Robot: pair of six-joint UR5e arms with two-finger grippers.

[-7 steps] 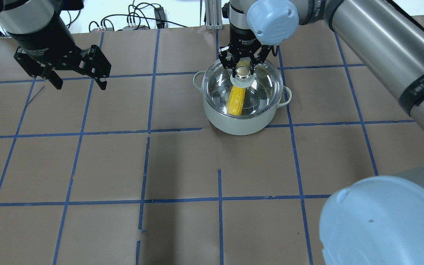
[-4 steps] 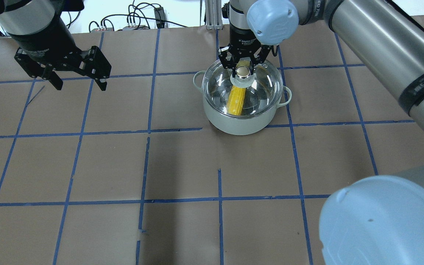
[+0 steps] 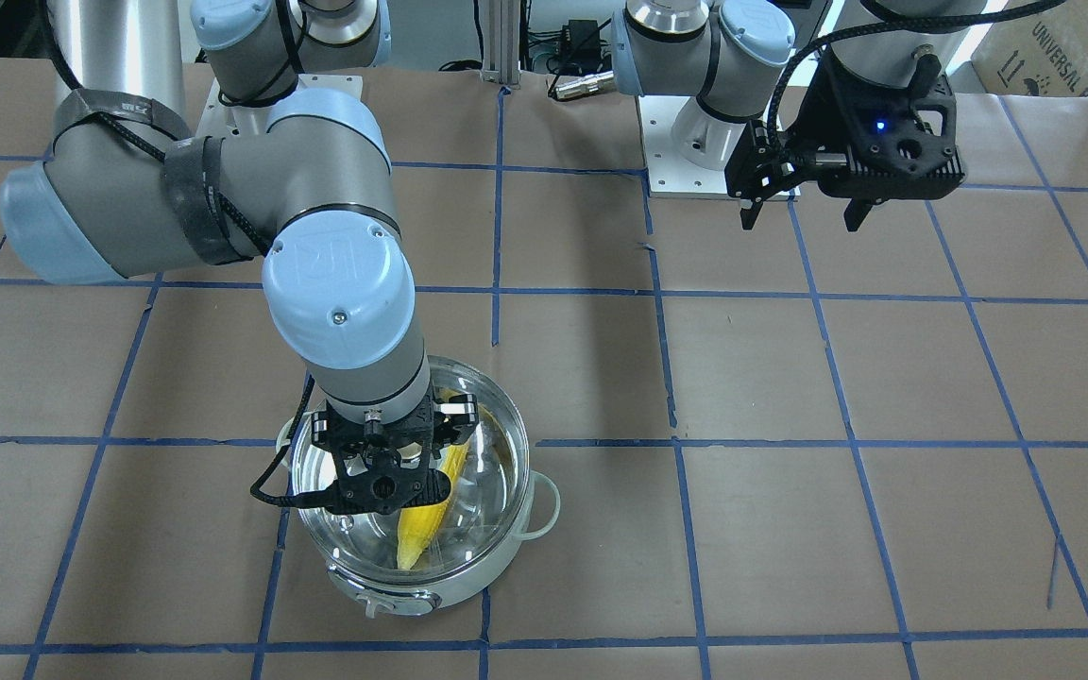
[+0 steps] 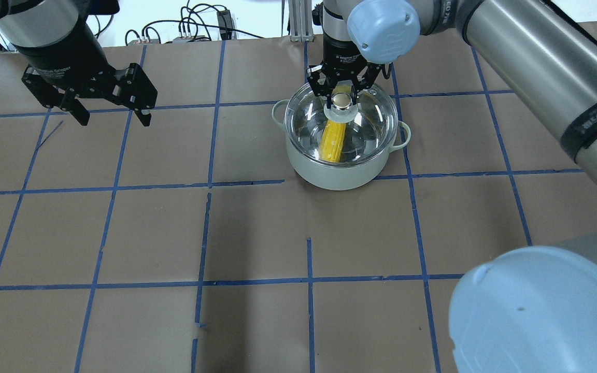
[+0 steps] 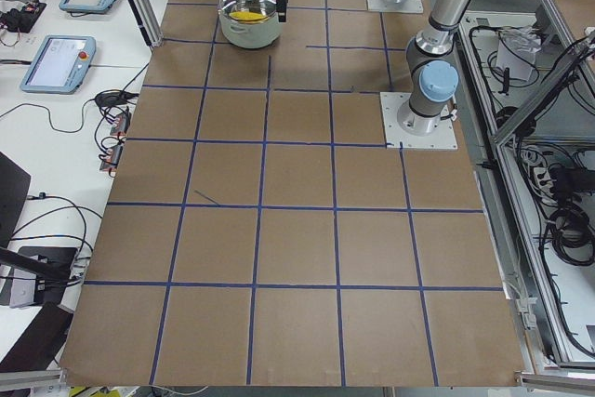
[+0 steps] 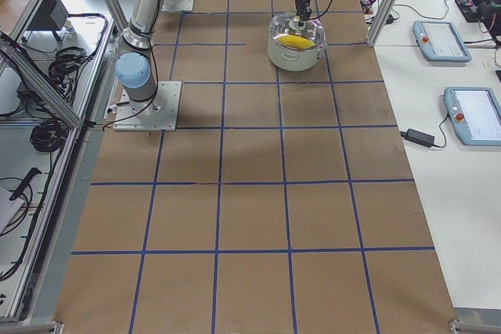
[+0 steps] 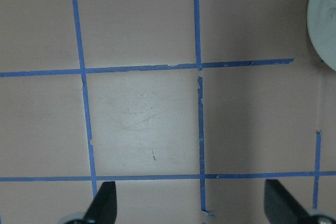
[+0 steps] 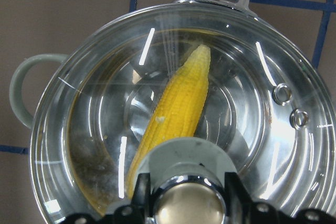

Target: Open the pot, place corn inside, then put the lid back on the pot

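Note:
The pot (image 4: 337,173) stands at the table's far middle with the clear glass lid (image 4: 371,119) sitting on it. The yellow corn (image 4: 332,141) lies inside and shows through the glass, also in the right wrist view (image 8: 178,108). My right gripper (image 4: 341,98) comes straight down over the lid, and its fingers close tightly on either side of the metallic centre knob (image 8: 189,205). My left gripper (image 4: 112,120) is open and empty. It hangs above the table at the far left, well apart from the pot.
The brown table (image 4: 257,233) carries a grid of blue tape lines. Cables and an aluminium post (image 4: 298,20) sit beyond the far edge. The right arm's elbow (image 4: 537,311) fills the near right corner. The pot's edge (image 7: 325,19) shows in the left wrist view.
Hardly anything. The lid, pot and corn have not moved. My right gripper stays at the knob. The left gripper holds its place.

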